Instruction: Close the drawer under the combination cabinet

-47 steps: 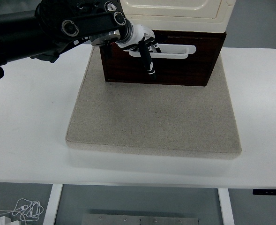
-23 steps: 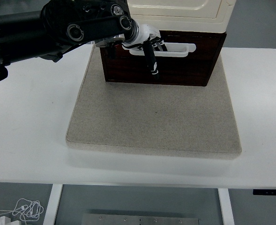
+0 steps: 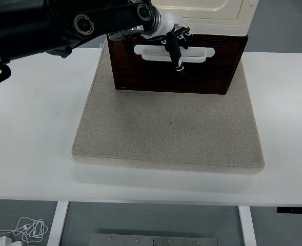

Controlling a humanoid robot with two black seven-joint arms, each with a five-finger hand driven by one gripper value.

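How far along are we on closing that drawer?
Nearly done, it seems. The dark drawer sits about flush under the cream cabinet. The left hand rests at its top edge, one finger hanging over the white handle. Left: confirm it is seated, then withdraw the arm.

The drawer [image 3: 176, 69] is a dark reddish-brown box with a wood-grain front, sitting at the bottom of the combination cabinet [image 3: 199, 15], whose upper part is cream-coloured with a rounded panel outline. A long white handle [image 3: 174, 52] with rounded ends runs across the upper part of the drawer front. The front face stands upright and faces the near edge of the desk, roughly in line with the cream body above it, so the drawer looks pushed in or nearly so; whether a small gap remains cannot be told. The cabinet stands at the far edge of a grey mat, near the desk's far side
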